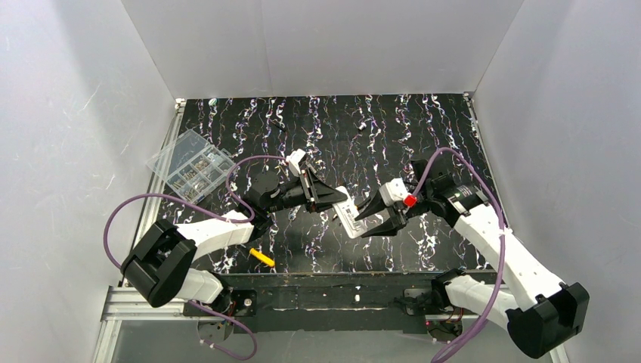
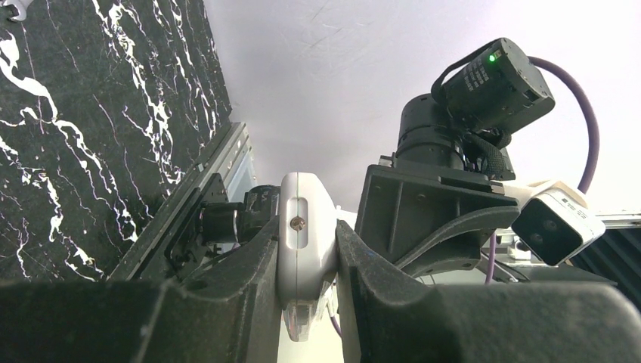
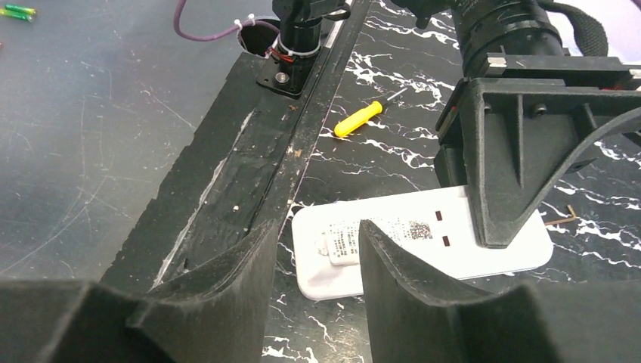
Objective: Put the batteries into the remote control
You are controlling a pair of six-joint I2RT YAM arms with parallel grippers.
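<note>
The remote control is a white handset held just above the marbled tabletop, between the two arms. My left gripper is shut on its far end. In the left wrist view its narrow edge with a small screw is clamped between the two black fingers of my left gripper. In the right wrist view the remote control shows its labelled back. My right gripper is open just short of its near end, its jaws apart with nothing between them. In the top view my right gripper points at that end. The batteries are at the top left corner of the right wrist view.
A yellow-handled screwdriver lies near the table's front edge, also in the right wrist view. A clear plastic compartment box sits at the left edge. White walls close in the table on three sides.
</note>
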